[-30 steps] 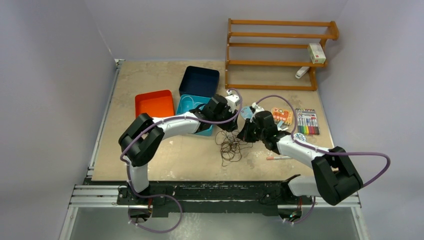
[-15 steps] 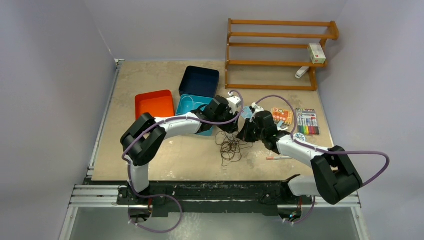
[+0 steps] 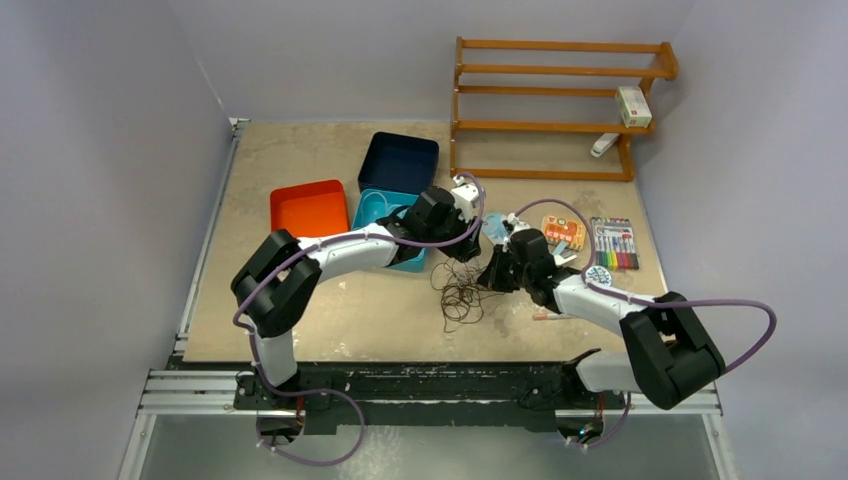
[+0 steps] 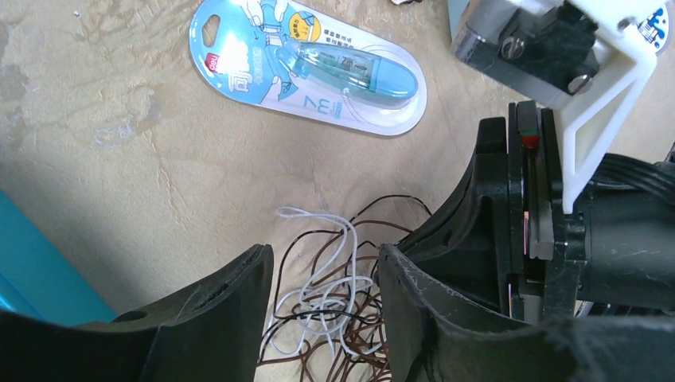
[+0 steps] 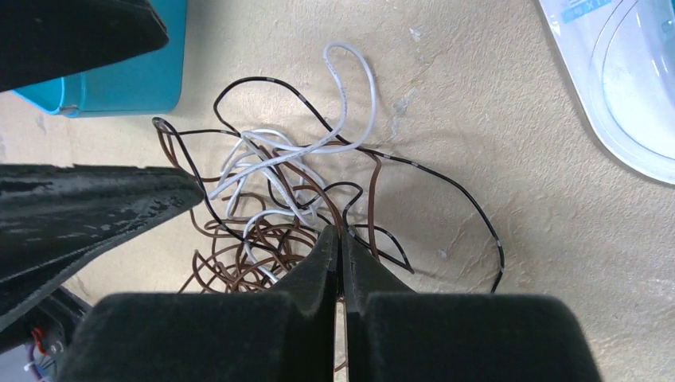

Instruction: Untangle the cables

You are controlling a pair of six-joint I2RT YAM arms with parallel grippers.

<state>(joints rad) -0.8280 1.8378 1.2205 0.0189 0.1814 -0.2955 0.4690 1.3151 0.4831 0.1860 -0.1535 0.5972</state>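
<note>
The cables [image 3: 460, 293] are a hand-sized tangle of thin brown, black and white wires lying on the table between my two grippers. My left gripper [image 3: 463, 255] is open at the far edge of the tangle. In the left wrist view its fingers [image 4: 215, 318] stand either side of the wires [image 4: 338, 298] without touching them. My right gripper [image 3: 490, 277] is at the tangle's right side. In the right wrist view it [image 5: 338, 235] is shut, with a brown strand of the cables [image 5: 271, 191] running in between its tips.
A teal box [image 3: 378, 215], a navy box [image 3: 398, 163] and an orange box [image 3: 308, 207] sit left and behind. A blue correction-tape blister pack [image 4: 310, 64] lies just beyond the tangle. A marker set [image 3: 613, 243], a pen [image 3: 553, 316] and a wooden rack [image 3: 555, 105] are to the right.
My right gripper has moved slightly nearer and down onto the right side of the tangle. My left arm has shifted a little. The tangle looks the same.
</note>
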